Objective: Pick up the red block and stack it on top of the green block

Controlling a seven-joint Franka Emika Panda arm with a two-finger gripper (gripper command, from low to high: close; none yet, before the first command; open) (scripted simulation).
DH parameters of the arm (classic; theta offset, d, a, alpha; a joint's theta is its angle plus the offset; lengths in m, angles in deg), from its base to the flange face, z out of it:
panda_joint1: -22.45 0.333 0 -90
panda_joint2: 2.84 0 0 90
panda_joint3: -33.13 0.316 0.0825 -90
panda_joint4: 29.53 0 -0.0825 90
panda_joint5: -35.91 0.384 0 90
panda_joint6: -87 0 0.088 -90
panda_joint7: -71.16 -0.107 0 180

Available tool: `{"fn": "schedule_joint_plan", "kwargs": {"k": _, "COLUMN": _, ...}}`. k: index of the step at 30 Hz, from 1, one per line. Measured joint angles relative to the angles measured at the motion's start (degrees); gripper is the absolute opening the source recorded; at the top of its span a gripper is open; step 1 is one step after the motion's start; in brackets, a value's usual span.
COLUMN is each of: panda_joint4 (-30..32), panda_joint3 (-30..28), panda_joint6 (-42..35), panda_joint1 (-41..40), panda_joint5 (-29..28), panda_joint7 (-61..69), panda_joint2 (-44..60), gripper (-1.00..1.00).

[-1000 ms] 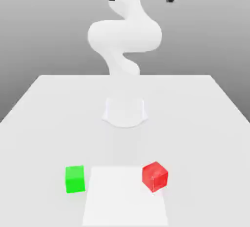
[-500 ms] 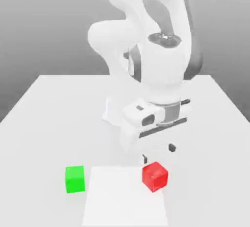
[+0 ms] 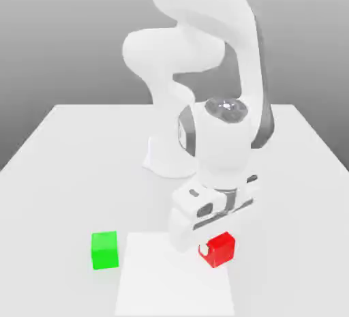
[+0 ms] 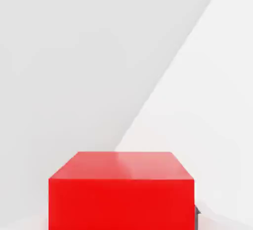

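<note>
Since a moment ago, the claw [image 3: 217,240] has dropped onto the red block [image 3: 219,249], its grip unclear.

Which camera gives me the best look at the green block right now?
The exterior view. It shows the green block whole and unobstructed on the table, toward that view's left. The hand view shows none of it, only the red block filling its foreground.

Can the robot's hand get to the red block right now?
Probably yes. The gripper sits right over the red block, with nothing in between, and the green block stands well off to the exterior view's left.
</note>
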Motion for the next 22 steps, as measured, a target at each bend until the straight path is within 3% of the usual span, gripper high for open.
{"fn": "schedule_joint_plan", "kwargs": {"k": 4, "panda_joint4": 0.98, "panda_joint3": -0.37, "panda_joint6": -6.62, "panda_joint1": -0.62, "panda_joint5": 0.53, "panda_joint7": -0.40, "panda_joint2": -7.61, "gripper": -1.00}}
{"fn": "schedule_joint_plan", "kwargs": {"k": 6, "panda_joint4": 0.84, "panda_joint3": -3.50, "panda_joint6": -8.66, "panda_joint1": -2.01, "panda_joint5": 0.07, "panda_joint7": -3.79, "panda_joint2": -9.55, "gripper": -1.00}}
{"fn": "schedule_joint_plan", "kwargs": {"k": 12, "panda_joint4": -0.32, "panda_joint3": -11.69, "panda_joint6": -13.80, "panda_joint1": -17.57, "panda_joint5": -1.72, "panda_joint7": -17.27, "panda_joint2": -13.63, "gripper": -1.00}}
{"fn": "schedule_joint_plan", "kwargs": {"k": 19, "panda_joint4": -1.17, "panda_joint3": -11.71, "panda_joint6": -4.27, "panda_joint1": -20.61, "panda_joint5": 4.50, "panda_joint7": -15.94, "panda_joint2": -3.03, "gripper": -1.00}}
{"fn": "schedule_joint_plan", "kwargs": {"k": 20, "panda_joint4": -1.22, "panda_joint3": -11.25, "panda_joint6": -3.10, "panda_joint1": -20.90, "panda_joint5": 5.28, "panda_joint7": -15.41, "panda_joint2": -1.76, "gripper": 1.00}}
{"fn": "schedule_joint_plan", "kwargs": {"k": 22, "panda_joint4": -1.22, "panda_joint3": -11.25, "panda_joint6": -3.10, "panda_joint1": -20.89, "panda_joint5": 5.27, "panda_joint7": -15.41, "panda_joint2": -1.76, "gripper": 1.00}}
